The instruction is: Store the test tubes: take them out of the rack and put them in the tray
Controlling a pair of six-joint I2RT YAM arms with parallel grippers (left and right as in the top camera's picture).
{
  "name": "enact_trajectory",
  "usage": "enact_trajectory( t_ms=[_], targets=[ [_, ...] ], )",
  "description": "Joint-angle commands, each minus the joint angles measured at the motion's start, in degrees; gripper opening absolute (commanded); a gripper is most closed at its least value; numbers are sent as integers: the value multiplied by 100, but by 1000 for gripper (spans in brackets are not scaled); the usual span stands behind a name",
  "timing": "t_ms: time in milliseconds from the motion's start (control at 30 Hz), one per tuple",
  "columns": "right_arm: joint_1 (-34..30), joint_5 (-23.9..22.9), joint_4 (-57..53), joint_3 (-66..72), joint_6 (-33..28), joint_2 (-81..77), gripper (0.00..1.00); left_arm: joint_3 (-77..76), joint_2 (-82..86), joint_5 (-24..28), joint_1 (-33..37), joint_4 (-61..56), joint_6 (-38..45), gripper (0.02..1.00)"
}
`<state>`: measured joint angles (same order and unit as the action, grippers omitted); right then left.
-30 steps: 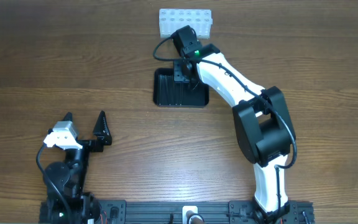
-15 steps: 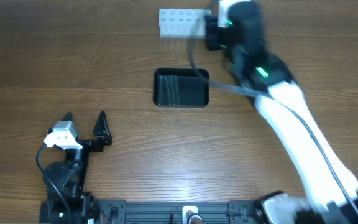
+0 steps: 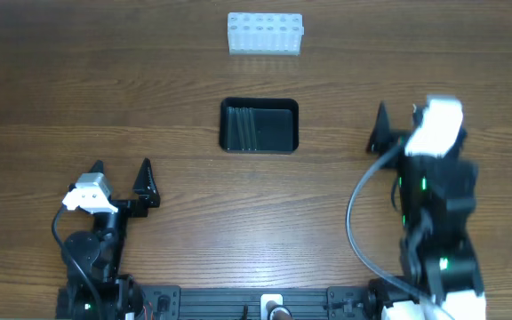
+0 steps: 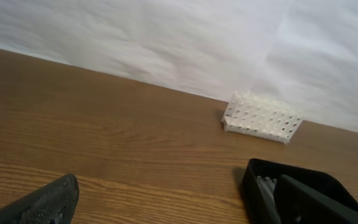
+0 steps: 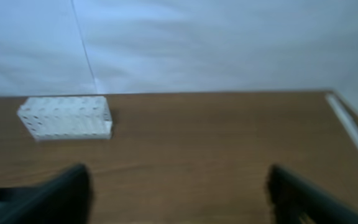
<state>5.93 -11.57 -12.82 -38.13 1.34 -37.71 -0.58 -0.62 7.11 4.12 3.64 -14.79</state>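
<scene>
The white test tube rack (image 3: 265, 33) stands at the table's far edge, and I also see this rack (image 4: 261, 116) from the left wrist and the same rack (image 5: 65, 117) from the right wrist. The black tray (image 3: 259, 126) sits in front of it with clear test tubes (image 3: 243, 127) lying in its left half. My left gripper (image 3: 121, 169) is open and empty near the front left, well away from the tray (image 4: 297, 193). My right gripper (image 3: 405, 126) is open and empty to the right of the tray, its fingers (image 5: 48, 196) spread wide.
Bare wooden tabletop surrounds the tray and rack. A white backdrop (image 4: 166, 43) rises behind the table's far edge. A pale strip (image 5: 353, 130) runs along the table's right side. Both arm bases stand at the front edge.
My right arm has pulled back from over the tray, past the rack, to the right side of the table, with its gripper empty. The left arm has not moved.
</scene>
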Motion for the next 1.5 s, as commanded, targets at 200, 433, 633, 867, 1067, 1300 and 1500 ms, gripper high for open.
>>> enact_trajectory(
  t_ms=[200, 433, 633, 867, 1067, 1300, 1500],
  targets=[
    [-173, -48, 994, 2323, -81, 2173, 993, 24, 24, 79, 28, 7, -63, 1000],
    [-166, -55, 1226, 3220, -122, 2927, 991, 24, 24, 76, 28, 7, -63, 1000],
    [-155, -52, 1217, 3674, -120, 3641, 993, 24, 24, 76, 28, 7, -63, 1000],
    [-136, -170, 1005, 3786, -125, 3744, 991, 24, 24, 76, 28, 7, -63, 1000],
    [-136, -334, 1202, 3786, -125, 3742, 993, 24, 24, 79, 28, 7, -63, 998],
    [-136, -330, 1021, 3788, -122, 3742, 991, 24, 24, 79, 28, 7, -63, 1000],
    [-136, -330, 1019, 3788, -122, 3742, 991, 24, 24, 76, 28, 7, -63, 1000]
  ],
)
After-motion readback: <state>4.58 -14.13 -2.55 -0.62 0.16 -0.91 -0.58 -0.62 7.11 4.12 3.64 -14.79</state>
